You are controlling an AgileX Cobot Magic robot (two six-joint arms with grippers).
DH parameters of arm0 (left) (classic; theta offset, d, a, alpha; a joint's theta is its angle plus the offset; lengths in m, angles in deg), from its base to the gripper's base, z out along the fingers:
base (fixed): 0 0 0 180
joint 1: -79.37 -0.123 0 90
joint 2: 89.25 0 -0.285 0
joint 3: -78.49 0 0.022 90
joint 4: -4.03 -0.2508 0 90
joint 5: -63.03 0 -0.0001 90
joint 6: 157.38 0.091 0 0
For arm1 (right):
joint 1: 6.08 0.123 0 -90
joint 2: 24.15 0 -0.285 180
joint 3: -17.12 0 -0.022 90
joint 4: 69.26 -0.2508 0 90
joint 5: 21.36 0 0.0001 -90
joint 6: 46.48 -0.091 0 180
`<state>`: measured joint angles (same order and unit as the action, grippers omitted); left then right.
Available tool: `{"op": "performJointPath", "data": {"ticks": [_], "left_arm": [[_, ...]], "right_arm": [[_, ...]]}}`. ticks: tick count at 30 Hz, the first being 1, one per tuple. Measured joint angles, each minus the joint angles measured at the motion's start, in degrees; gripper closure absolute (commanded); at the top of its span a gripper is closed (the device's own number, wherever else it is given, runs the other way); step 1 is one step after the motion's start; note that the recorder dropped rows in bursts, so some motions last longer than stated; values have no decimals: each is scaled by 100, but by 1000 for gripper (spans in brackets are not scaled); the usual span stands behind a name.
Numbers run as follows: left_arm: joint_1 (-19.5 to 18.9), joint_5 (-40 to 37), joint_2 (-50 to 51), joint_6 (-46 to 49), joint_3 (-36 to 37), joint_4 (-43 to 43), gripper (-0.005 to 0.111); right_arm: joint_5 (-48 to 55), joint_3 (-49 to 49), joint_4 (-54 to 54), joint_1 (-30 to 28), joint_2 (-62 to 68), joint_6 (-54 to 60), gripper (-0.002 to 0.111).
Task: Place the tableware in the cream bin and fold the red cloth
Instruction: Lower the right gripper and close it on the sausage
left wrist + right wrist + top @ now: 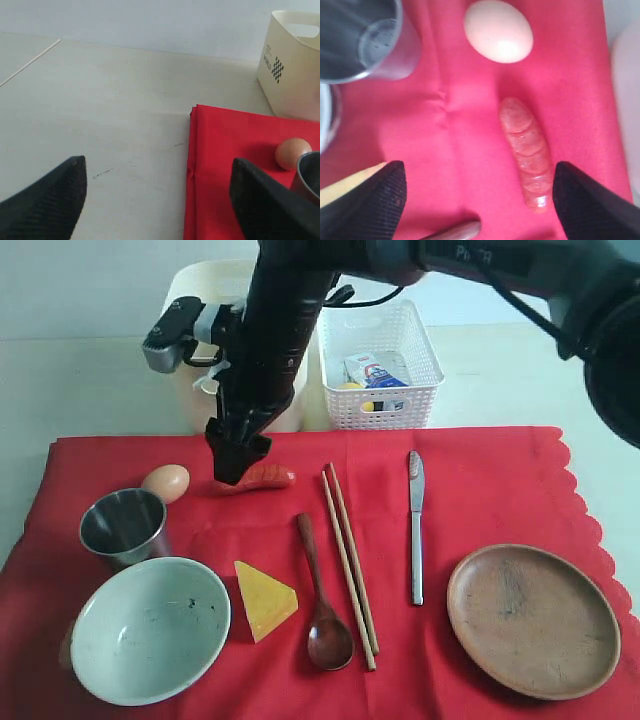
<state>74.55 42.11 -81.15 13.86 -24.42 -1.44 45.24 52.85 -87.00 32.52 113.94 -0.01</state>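
Exterior view gives you the whole layout: the red cloth (480, 500) lies spread flat on the table (100, 390), scalloped along its right edge, and every piece of tableware sits on it. At the left you have the steel cup (122, 525) standing upright, with the pale bowl (150, 630) just in front of it. The wooden spoon (320, 600) and the chopsticks (350, 560) lie side by side in the middle. The knife (416, 530) lies to their right, and the brown plate (533, 620) is at the near right corner. An egg (166, 482) rests beside the cup, a sausage (268, 477) lies near the cloth's far edge, and a wedge of cheese (265, 598) sits between bowl and spoon. Behind the cloth, the cream bin (200, 285) stands on the bare table, partly hidden by your right arm. The white basket (380, 405) beside it holds a milk carton (372, 370). Your right tool (238, 462) reaches across to the left and hangs right over the sausage; the right wrist view shows its fingers spread wide and gripping nothing, the sausage lying between them and the egg beyond. Your left tool (156, 170) shows only in the left wrist view, also spread wide and empty, above bare table just off the cloth's left edge.
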Motion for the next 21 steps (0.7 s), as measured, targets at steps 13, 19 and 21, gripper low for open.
{"op": "performJointPath", "data": {"ticks": [13, 19, 21], "left_arm": [[0, 0, 0, 0, 0, 0, 31], [0, 0, 0, 0, 0, 0, 31], [0, 0, 0, 0, 0, 0, 31]], "right_arm": [[-911, 0, 304, 0, 459, 23, 33], [-1052, 0, 485, 0, 576, 23, 33], [-1122, 0, 556, 0, 610, 23, 33]]}}
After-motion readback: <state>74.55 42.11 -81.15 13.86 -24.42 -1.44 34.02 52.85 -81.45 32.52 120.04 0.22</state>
